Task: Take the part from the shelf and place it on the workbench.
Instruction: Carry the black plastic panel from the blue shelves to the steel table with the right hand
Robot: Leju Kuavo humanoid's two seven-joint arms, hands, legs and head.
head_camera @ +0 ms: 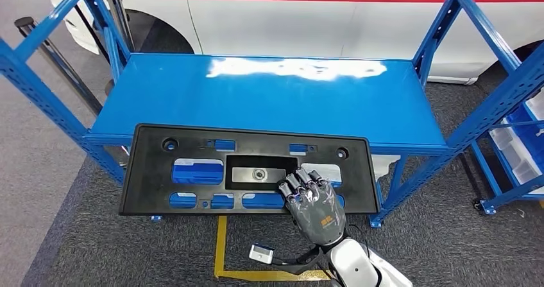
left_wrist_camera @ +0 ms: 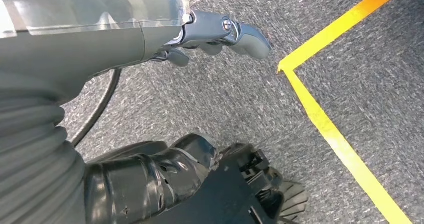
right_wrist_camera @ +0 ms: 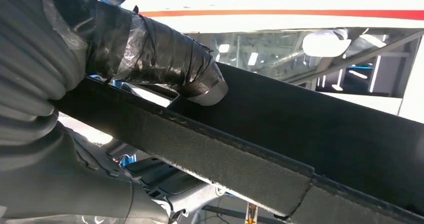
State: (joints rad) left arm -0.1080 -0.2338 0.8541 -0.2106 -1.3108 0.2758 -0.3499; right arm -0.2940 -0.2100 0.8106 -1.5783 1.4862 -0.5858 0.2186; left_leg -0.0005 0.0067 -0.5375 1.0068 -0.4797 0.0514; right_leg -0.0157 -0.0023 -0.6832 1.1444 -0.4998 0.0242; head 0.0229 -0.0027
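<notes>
The part is a long black plastic panel (head_camera: pixel 154 171) with several cut-outs. It is held up in the air in front of the front edge of the blue workbench top (head_camera: pixel 269 101). My right hand (head_camera: pixel 314 203) grips the panel's near edge right of the middle, fingers on top. In the right wrist view the taped thumb (right_wrist_camera: pixel 165 58) presses on the panel's rim (right_wrist_camera: pixel 310 129). My left hand (left_wrist_camera: pixel 165 48) hangs over grey carpet, fingers loosely curled and holding nothing.
Blue rack uprights stand at the bench's left (head_camera: pixel 38 81) and right (head_camera: pixel 494 101), with pale bins (head_camera: pixel 513 152) on the right rack. A white car with a red stripe (head_camera: pixel 321 4) is parked behind. Yellow floor tape (head_camera: pixel 221 248) and a small white device (head_camera: pixel 262 253) lie below the panel.
</notes>
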